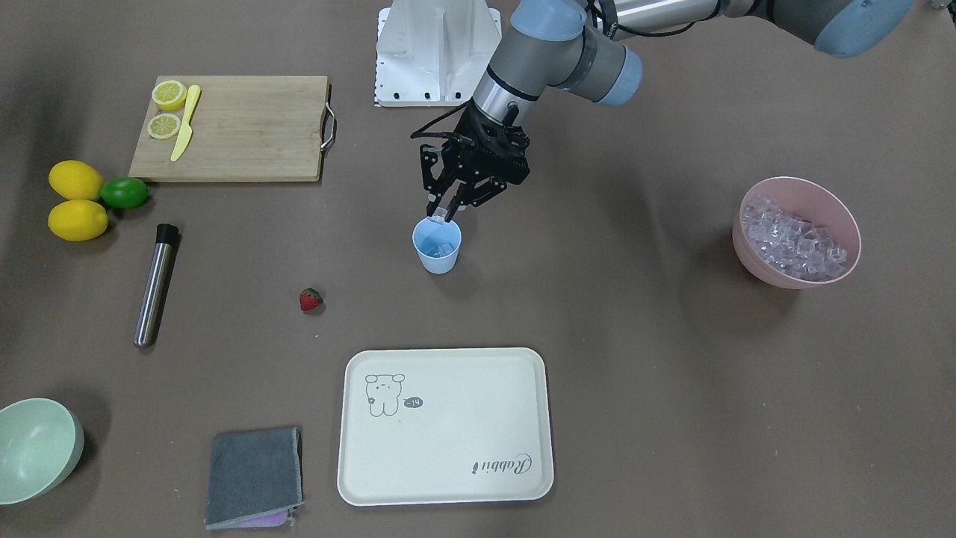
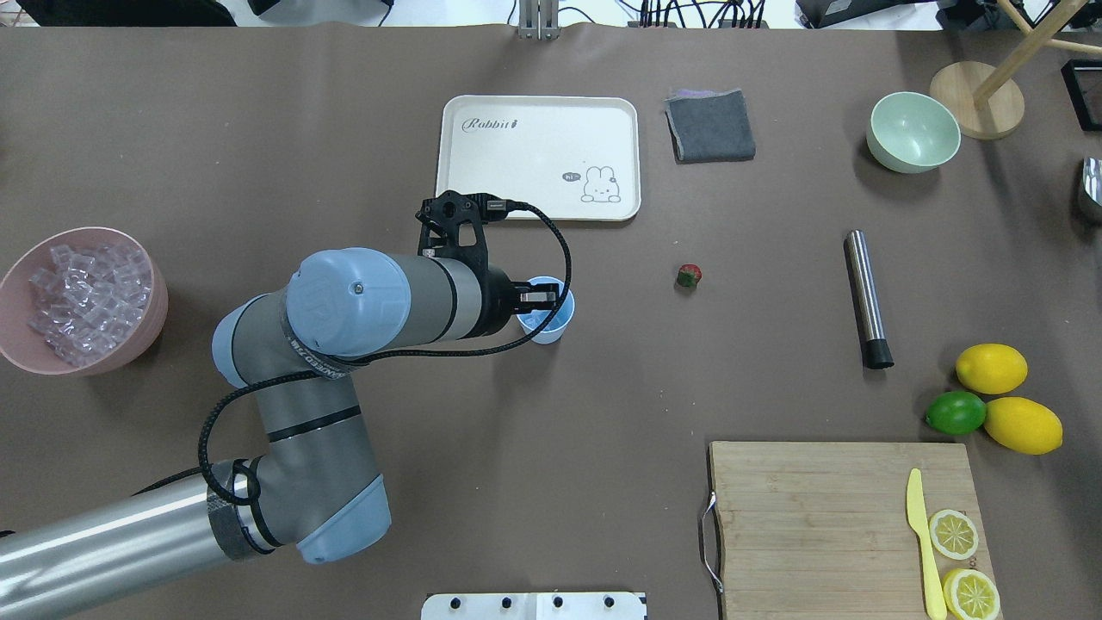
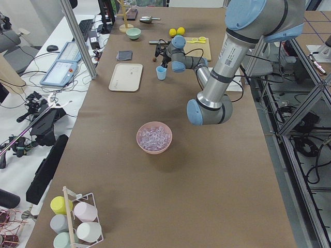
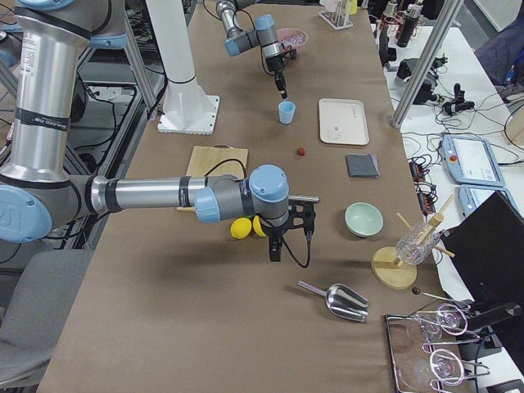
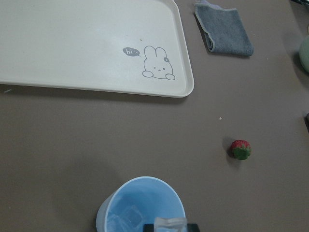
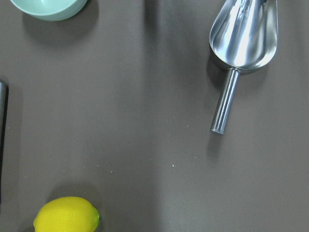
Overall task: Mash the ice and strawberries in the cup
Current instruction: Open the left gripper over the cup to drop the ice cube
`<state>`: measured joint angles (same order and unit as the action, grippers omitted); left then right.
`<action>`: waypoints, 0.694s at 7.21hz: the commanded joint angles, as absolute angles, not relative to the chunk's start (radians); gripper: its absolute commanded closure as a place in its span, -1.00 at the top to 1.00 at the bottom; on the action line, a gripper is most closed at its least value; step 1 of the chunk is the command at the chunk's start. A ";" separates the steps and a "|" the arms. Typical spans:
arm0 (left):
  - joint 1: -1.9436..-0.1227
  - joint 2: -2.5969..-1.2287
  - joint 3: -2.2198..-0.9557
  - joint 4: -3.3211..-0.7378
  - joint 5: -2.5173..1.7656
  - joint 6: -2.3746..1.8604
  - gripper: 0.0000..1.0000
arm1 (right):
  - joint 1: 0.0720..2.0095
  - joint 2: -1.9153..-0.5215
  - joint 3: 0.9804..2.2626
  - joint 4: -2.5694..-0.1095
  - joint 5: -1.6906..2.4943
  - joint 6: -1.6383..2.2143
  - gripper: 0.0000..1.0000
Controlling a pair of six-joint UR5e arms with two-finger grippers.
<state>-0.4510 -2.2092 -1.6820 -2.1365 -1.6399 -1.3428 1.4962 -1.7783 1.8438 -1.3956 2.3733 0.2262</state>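
1. Left tool: closed on a single ice cube, which we see poised just above the rim of the cup.
2. Cup: light blue, upright on the worktop near its middle, between the cream tray and the robot's base. We see a few pieces of ice inside it.
3. Pink bowl: heaped with more ice, well apart from the cup on the robot's left.
4. Strawberry: red with a green top, lying on the bare worktop, apart from the cup on the robot's right.
5. Right tool: hovering over the worktop beside the lemons. We cannot tell whether it is open or closed.
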 commanded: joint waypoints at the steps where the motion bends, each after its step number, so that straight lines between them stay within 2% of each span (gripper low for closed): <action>1: -0.451 -2.207 -1.686 -2.135 -1.646 -1.365 0.96 | 1.496 -1.775 1.845 -1.394 2.375 0.225 1.00; 4: -0.469 -2.137 -1.722 -2.103 -1.651 -1.242 0.97 | 1.450 -1.752 1.873 -1.378 2.361 0.227 1.00; 5: -0.489 -2.103 -1.826 -1.925 -1.661 -1.124 0.98 | 1.428 -1.723 1.873 -1.382 2.359 0.235 1.00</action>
<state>-0.4688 -2.1464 -1.7366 -2.0712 -1.6511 -1.2503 1.4576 -1.7499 1.8657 -1.3830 2.3651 0.2283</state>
